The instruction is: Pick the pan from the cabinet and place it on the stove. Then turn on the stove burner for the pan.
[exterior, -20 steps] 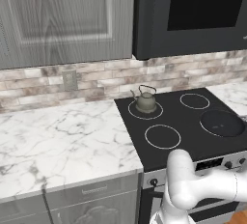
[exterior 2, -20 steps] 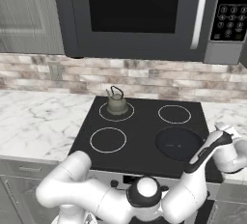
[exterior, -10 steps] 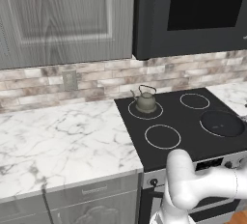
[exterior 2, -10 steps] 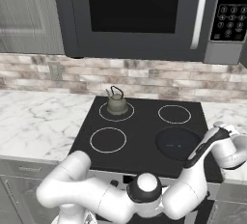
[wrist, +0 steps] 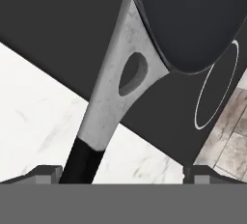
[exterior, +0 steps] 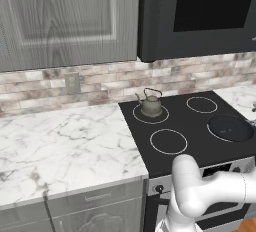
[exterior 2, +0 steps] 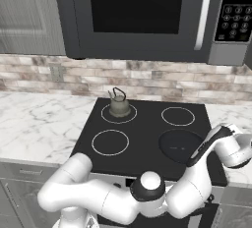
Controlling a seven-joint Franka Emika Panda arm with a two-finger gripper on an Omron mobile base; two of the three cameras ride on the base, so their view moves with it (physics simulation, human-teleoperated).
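The black pan (exterior 2: 179,145) rests on the front right stove burner (wrist: 218,87) of the stove (exterior 2: 143,126). In the left base view the pan (exterior: 229,127) lies near the right edge. Seen from the hand, the pan (wrist: 193,20) fills the top right, and its grey bracket and dark handle (wrist: 103,107) run down toward me. My gripper (wrist: 123,175) is open. The black end of the handle lies between the fingertips (wrist: 46,174), nearer the left one and touching neither. The cabinet (exterior: 65,21) hangs at the upper left with its door shut.
A small grey-green kettle (exterior: 150,103) stands on the rear left ring. The microwave (exterior 2: 142,15) hangs low over the stove. White marble counter (exterior: 60,141) lies to the left, and more of it (wrist: 38,121) lies under the handle. A black knob (exterior: 159,188) sits on the front strip.
In the right base view my hand has drifted a little up and slightly left. The pan and kettle have stayed put.
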